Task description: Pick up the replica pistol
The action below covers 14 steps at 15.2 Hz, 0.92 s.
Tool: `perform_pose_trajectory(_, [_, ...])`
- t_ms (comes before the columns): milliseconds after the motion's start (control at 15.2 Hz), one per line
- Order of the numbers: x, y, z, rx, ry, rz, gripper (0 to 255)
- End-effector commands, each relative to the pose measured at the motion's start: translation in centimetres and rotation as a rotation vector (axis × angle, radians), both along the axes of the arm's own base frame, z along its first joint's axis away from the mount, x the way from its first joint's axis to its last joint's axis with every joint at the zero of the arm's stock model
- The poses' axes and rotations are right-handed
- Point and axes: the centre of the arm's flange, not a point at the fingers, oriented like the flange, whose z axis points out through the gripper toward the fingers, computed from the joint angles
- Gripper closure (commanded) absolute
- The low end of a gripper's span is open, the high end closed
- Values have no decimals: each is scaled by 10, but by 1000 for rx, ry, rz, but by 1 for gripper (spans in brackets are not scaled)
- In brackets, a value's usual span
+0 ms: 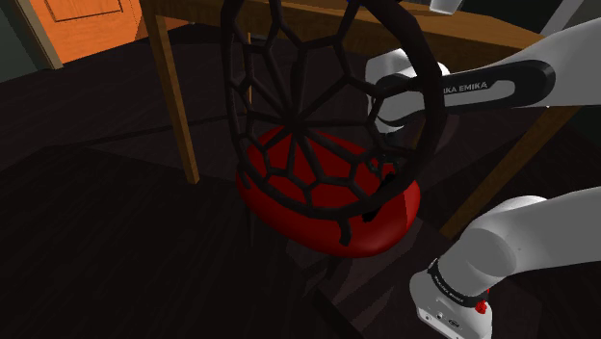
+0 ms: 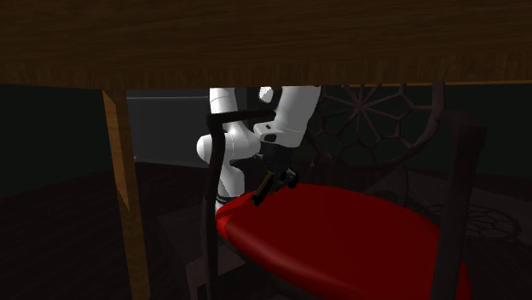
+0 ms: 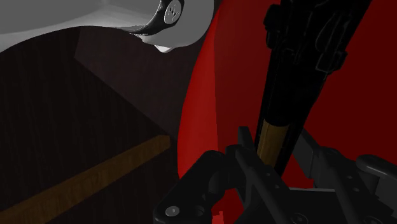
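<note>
The replica pistol [image 3: 299, 76] is black with a brown strip along its grip [image 3: 273, 141]. It runs away from my gripper [image 3: 283, 167] over the red chair seat [image 3: 210, 95]. The black fingers [image 3: 249, 159] stand close on either side of the brown strip and clasp it. In the second exterior view the gripper [image 2: 278, 170] hangs over the far edge of the red seat [image 2: 341, 239], and the pistol [image 2: 271, 186] slants down from it towards the seat's rim. In the shoulder view the gripper [image 1: 392, 166] is seen through the chair's black web-patterned back [image 1: 289, 106].
A wooden table top [image 2: 256, 43] spans above the chair, with one leg [image 2: 128, 196] at the second exterior view's left. More table legs [image 1: 178, 96] stand by the chair. The floor [image 1: 96, 221] is dark wood. An orange door [image 1: 87, 24] is behind.
</note>
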Motion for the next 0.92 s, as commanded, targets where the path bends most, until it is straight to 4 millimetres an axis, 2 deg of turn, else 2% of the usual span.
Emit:
perform_pose_trajectory(0, [0, 0, 0, 0, 0, 0, 255])
perform_pose_trajectory(66, [0, 0, 0, 0, 0, 0, 255])
perform_pose_trajectory(858, [0, 0, 64, 0, 0, 0, 255])
